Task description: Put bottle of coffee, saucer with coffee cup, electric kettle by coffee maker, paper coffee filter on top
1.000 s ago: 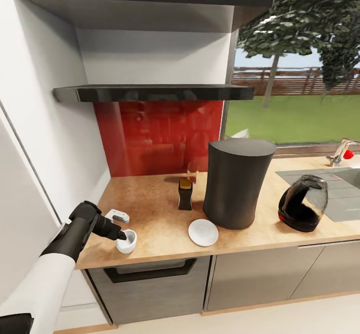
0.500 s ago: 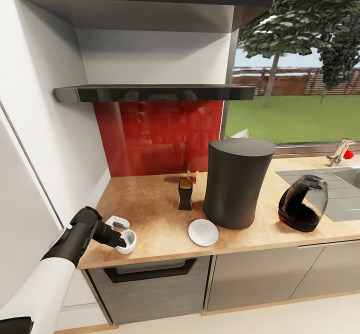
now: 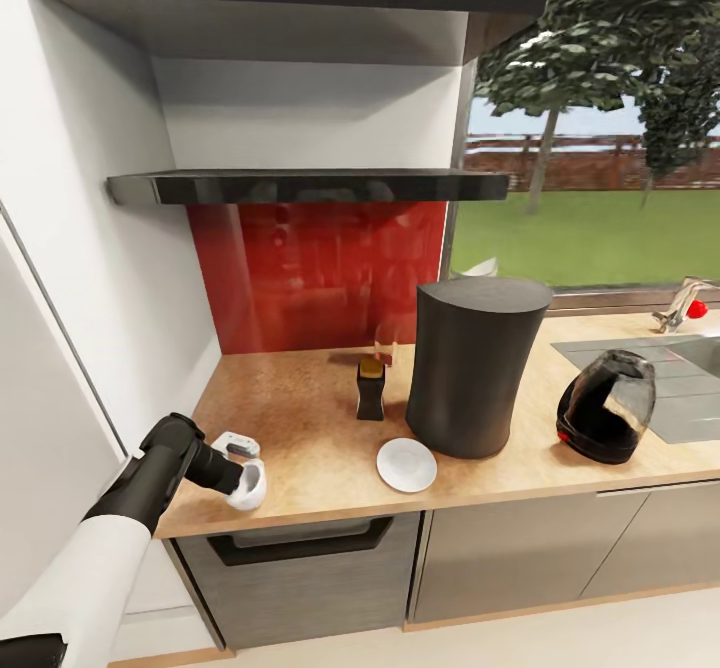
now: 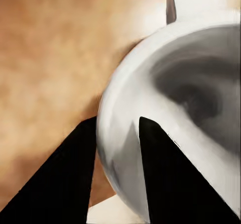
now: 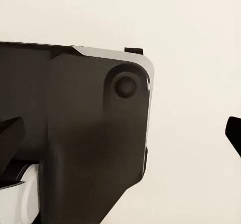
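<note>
While my left gripper (image 3: 240, 481) pinches the coffee cup (image 3: 250, 486) by its rim, tilted near the kitchen countertop (image 3: 300, 428) front edge; saucer (image 3: 406, 464) well apart rightward, bare worktop between. Right gripper: state untellable.

1. Your kitchen countertop (image 3: 310, 398) runs across the lower half of the head view, tan and speckled, with grey cabinet fronts below it.
2. At center right on it stands the coffee maker (image 3: 475, 366), upright.
3. Just left of that stands the bottle of coffee (image 3: 371, 388), upright and close to it.
4. The saucer (image 3: 406, 465) lies flat near the front edge, just before the coffee maker's base.
5. At lower left, by the front edge, you see the coffee cup (image 3: 250, 485) tipped over, with a small white-and-grey object (image 3: 236, 443) just behind it.
6. At right, the electric kettle (image 3: 607, 406) stands upright on the worktop.
</note>
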{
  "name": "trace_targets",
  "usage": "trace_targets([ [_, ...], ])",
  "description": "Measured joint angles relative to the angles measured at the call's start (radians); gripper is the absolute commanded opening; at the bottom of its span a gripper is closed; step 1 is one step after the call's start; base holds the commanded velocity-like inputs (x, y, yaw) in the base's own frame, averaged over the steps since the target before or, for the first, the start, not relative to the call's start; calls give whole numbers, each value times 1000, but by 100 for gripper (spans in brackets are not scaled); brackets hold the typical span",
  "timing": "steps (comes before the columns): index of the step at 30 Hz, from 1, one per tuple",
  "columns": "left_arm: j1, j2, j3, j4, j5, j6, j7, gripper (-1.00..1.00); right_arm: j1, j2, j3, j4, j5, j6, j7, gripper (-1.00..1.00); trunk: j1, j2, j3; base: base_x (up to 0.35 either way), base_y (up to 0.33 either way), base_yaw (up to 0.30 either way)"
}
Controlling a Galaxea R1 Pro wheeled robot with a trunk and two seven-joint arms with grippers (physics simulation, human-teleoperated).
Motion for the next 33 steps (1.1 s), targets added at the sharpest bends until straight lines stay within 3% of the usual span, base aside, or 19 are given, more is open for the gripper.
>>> trace_targets([
  [24,-1,0,1,-13,-22,-11,-1,-100,0,0,-1,0,-2,0,0,100,0,0,0,0,0,0],
  [30,-20,-2,-3,-18,-21,-8,-14,-100,0,0,-1,0,-3,0,0,100,0,0,0,0,0,0],
  [33,-63,-12,-5,-20,-19,-2,-13,-100,0,1,-3,-1,-4,0,0,100,0,0,0,0,0,0],
])
